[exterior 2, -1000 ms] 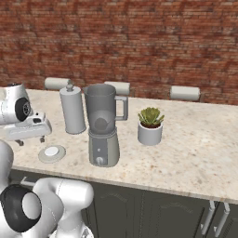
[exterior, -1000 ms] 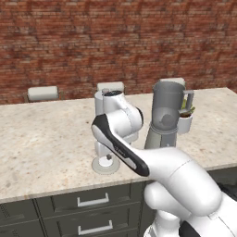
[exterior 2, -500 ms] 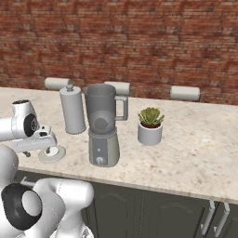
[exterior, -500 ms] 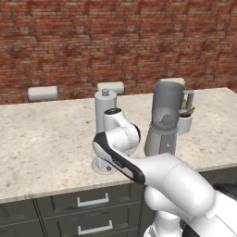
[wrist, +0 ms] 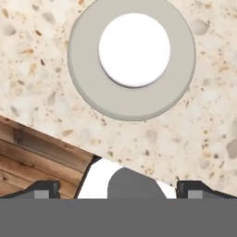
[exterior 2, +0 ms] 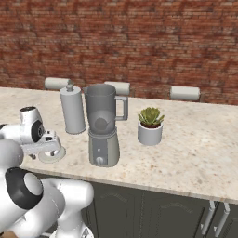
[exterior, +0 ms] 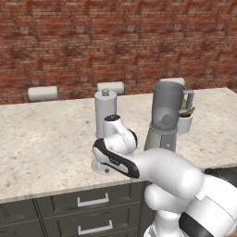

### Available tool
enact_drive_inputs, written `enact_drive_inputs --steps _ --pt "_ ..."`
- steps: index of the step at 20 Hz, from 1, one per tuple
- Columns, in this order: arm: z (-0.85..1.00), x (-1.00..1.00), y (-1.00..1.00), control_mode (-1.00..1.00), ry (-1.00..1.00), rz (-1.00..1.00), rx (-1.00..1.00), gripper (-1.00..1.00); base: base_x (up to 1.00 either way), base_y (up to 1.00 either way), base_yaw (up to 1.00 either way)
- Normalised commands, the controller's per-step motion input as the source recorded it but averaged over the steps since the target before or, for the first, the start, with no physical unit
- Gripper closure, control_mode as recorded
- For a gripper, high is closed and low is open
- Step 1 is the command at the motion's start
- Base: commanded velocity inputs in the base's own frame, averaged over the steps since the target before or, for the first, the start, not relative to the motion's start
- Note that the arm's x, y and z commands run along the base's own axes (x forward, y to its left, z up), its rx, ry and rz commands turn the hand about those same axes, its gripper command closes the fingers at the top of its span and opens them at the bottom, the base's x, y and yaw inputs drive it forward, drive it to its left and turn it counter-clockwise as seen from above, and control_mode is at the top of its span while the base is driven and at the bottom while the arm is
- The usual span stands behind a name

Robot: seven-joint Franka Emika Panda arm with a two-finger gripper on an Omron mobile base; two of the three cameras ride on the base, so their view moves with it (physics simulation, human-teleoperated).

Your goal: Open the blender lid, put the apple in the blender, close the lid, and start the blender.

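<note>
counter (exterior 2: pixel 195 139) of pale speckled stone is seen under a brick wall, and on it all the task things stand. the blender (exterior 2: pixel 103 124) is placed near the front edge, its jar open at the top, with a tall grey canister (exterior 2: pixel 72 109) just beside it on one side and a small potted plant (exterior 2: pixel 149 125) on the other side. the lid (wrist: pixel 131 58) is already off the jar and lies flat on the counter, near the front edge, in front of the canister and to the left of the blender as it is seen from the right base camera. the apple is already in the blender jar, seen dimly through its wall.

the relation that matters for the coming move is this: the gripper (wrist: pixel 118 189) hangs just above the lid, pointed down at the counter, and in the hand camera the lid lies ahead of the two fingertips (wrist: pixel 42 189), not between them. the lid is round and flat, so no long axis is given. the fingertips are set wide apart and nothing is held. it is judged that the apple step is done and the lid must be taken next, from this spot.
</note>
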Motion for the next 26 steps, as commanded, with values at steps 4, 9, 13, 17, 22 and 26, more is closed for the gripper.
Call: enact_drive_inputs --steps 4,9,13,17,22,26 --pt "-0.32 0.22 0.05 -1.0 0.03 0.0 0.0 -1.0 0.0 0.0 0.0" --pt "-0.1 0.38 0.13 -1.0 0.0 0.0 0.0 -1.0 0.0 0.0 0.0" --pt "-0.04 0.26 0.08 -1.0 0.0 0.0 0.0 -1.0 0.0 0.0 0.0" --pt "-0.14 0.1 0.0 -1.0 0.0 0.0 0.0 -1.0 0.0 0.0 0.0" --pt "-0.16 0.06 0.0 -1.0 0.0 -0.01 0.0 -1.0 0.0 0.0 0.0" --pt "-0.09 0.02 0.0 -1.0 0.0 -0.02 0.0 -1.0 0.0 0.0 0.0"
